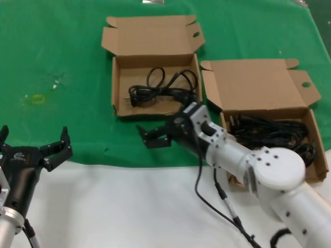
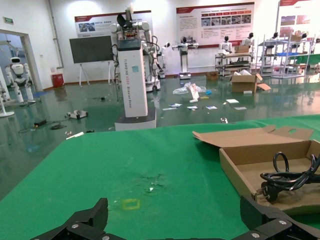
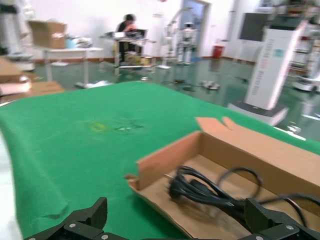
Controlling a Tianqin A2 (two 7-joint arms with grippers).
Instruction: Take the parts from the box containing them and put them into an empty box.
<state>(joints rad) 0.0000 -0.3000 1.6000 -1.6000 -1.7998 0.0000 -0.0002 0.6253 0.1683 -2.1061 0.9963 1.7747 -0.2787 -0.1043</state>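
The squarish box (image 1: pixel 117 88) with short lid ears stands at the table's middle back and holds one coiled black cord (image 1: pixel 163 88). The box with the wide side flap (image 1: pixel 320 150) stands to its right and holds several black cords (image 1: pixel 274 132). My right gripper (image 1: pixel 152 137) is open and empty, low over the green cloth just in front of the squarish box's front wall. In the right wrist view that box (image 3: pixel 165 160) and its cord (image 3: pixel 210 192) lie just beyond the gripper (image 3: pixel 175 235). My left gripper (image 1: pixel 33 138) is open and empty at the near left.
A green cloth (image 1: pixel 62 62) covers the far part of the table, with a white strip (image 1: pixel 129 206) along the near edge. A small yellow mark (image 1: pixel 37 98) lies on the cloth at the left. Both lids stand open toward the back.
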